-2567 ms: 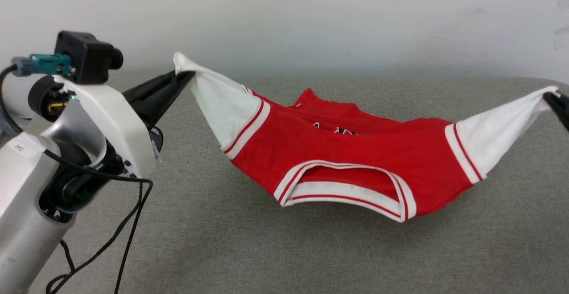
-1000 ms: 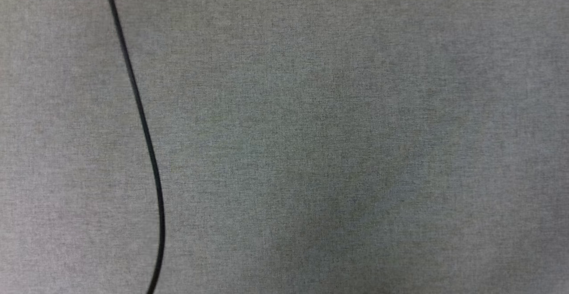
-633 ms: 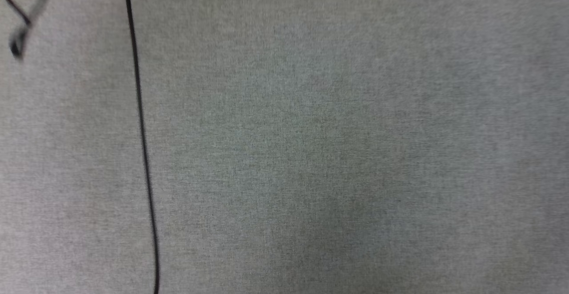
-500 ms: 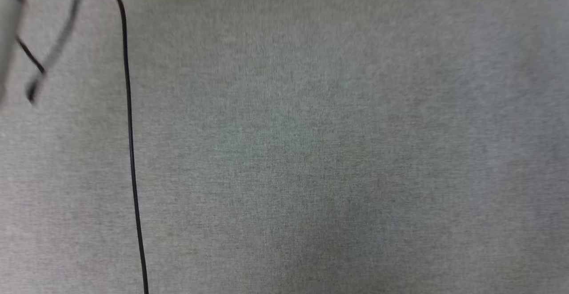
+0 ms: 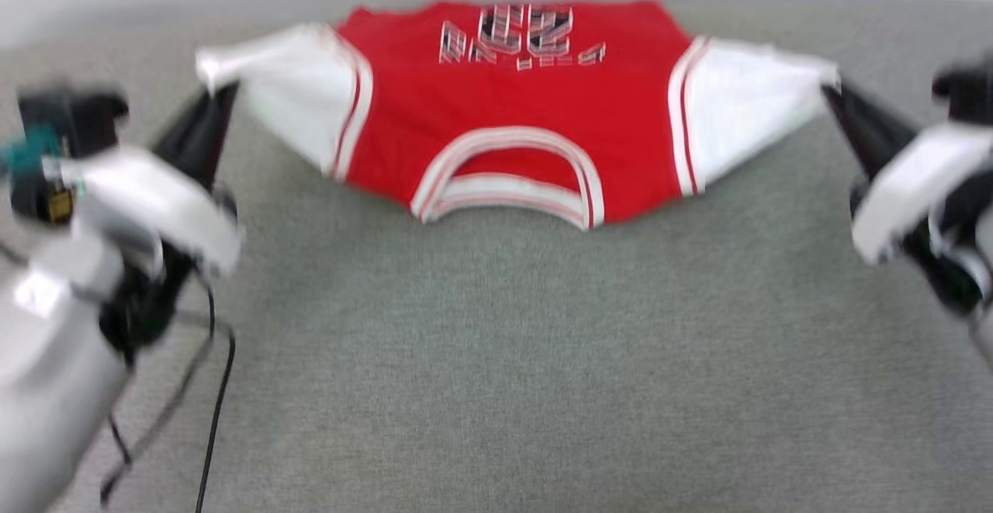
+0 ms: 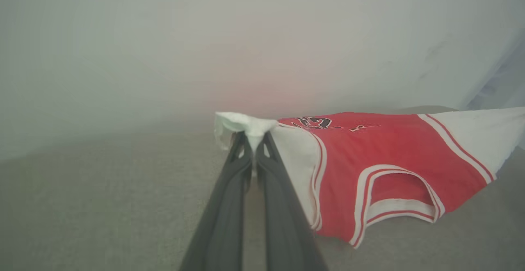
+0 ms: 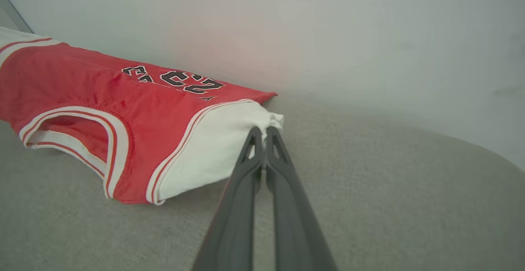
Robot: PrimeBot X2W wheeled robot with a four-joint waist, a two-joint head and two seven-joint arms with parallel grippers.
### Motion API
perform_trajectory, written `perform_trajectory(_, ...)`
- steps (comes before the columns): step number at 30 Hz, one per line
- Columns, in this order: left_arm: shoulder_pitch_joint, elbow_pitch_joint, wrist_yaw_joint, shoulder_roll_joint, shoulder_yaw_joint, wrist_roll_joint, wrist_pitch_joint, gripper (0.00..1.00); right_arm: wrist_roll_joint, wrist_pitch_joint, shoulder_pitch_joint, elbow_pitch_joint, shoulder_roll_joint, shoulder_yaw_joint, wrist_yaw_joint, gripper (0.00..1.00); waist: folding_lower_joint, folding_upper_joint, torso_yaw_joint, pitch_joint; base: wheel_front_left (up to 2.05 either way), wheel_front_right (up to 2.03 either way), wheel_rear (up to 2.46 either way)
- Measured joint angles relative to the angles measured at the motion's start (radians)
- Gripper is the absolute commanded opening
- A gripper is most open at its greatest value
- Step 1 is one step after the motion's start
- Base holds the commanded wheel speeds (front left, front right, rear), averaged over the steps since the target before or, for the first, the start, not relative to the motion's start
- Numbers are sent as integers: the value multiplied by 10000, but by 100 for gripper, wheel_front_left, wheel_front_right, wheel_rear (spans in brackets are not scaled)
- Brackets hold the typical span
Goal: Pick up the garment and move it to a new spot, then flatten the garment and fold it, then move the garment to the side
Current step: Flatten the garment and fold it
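Garment (image 5: 512, 125) held up over grey surface (image 5: 496, 358). My left gripper (image 5: 223, 96) pinches one white sleeve tip, right gripper (image 5: 828, 92) the other. Pickup done; flattening seems underway, fold and side-move remain

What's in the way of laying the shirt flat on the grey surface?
Nothing visible. The shirt is stretched between the left gripper and right gripper, both shut on it. The surface around it is bare; a black cable hangs well aside, by the left arm.
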Motion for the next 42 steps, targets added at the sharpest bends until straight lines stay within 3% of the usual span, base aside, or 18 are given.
perform_trajectory(2, 902, -545, 291, 215, 109, -322, -31, 0, 230, 42, 703, -238, -247, -25, 0, 0, -1, 0, -16, -367, 0, 0, 0)
perform_trajectory(3, 1781, -1045, 644, 472, 102, -437, -40, 0, 403, 123, 1397, -518, -454, -69, 0, 0, -1, 0, -30, -719, 0, 0, 0)
perform_trajectory(9, 4134, -2343, 1513, 951, 176, -965, -113, 0, 849, 311, 3517, -1214, -928, -546, 0, 0, -1, 0, -9, -1632, 0, 0, 0)
perform_trajectory(15, 5988, -3114, 2048, 1099, 123, -1285, -127, 0, 1028, 489, 6140, -1939, -1262, -1187, 0, 0, -1, 0, 202, -2326, 0, 0, 0)
perform_trajectory(21, 7483, -3344, 2406, 1256, 198, -1544, -128, 0, 974, 949, 8170, -2552, -1480, -2188, 2, 0, -1, 0, 358, -2693, 0, 0, 0)
perform_trajectory(26, 8346, -3511, 2428, 1168, 311, -1649, -130, 0, 949, 1647, 9779, -3005, -1442, -2938, 2, 0, 0, 1, 514, -2766, 0, 0, 0)
perform_trajectory(34, 8628, -3467, 2307, 876, 353, -1496, -132, 0, 449, 2669, 10718, -3956, -1189, -3858, 2, 0, 1, 1, 580, -2516, 0, 0, 0)
perform_trajectory(35, 8590, -3461, 2293, 828, 353, -1442, -132, 0, 324, 2763, 10719, -4050, -1141, -3942, 2, 9, 1, 0, 586, -2470, 0, 0, 0)
perform_trajectory(36, 8530, -3457, 2253, 792, 359, -1417, -132, 0, 173, 2840, 10697, -4146, -1097, -4044, 2, 75, 2, 0, 591, -2416, 0, 0, 0)
perform_trajectory(37, 8438, -3452, 2226, 773, 353, -1321, -132, 0, 17, 2915, 10634, -4236, -1058, -4151, 2, 100, 1, 0, 592, -2354, 0, 0, 0)
perform_trajectory(42, 7868, -3490, 2176, 477, 359, -966, -157, 0, -487, 3116, 9987, -4876, -905, -4730, 0, 100, 3, 0, 629, -1991, 0, 0, 0)
